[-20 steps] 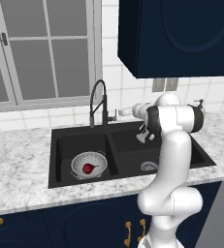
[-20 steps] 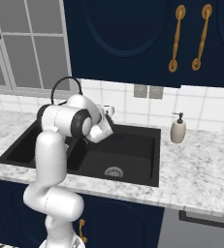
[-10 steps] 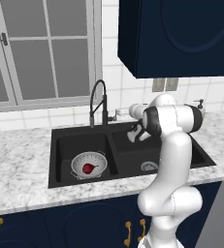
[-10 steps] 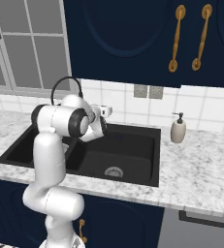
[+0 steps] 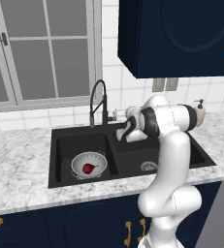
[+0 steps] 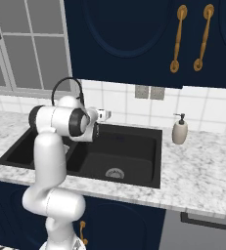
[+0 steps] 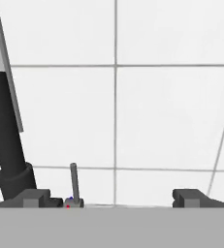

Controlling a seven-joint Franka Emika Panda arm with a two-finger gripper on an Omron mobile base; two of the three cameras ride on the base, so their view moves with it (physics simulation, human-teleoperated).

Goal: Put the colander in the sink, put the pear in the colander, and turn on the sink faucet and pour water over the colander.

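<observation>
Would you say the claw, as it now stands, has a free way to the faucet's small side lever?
Probably yes. The claw is open and faces the tiled wall, with the thin lever upright just ahead near its left tip, beside the sink faucet. Nothing stands between them.

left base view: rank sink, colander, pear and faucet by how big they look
1. sink, widest by far
2. sink faucet and colander: tall and thin against round, too close to rank
3. pear, smallest, lying in the colander
</observation>
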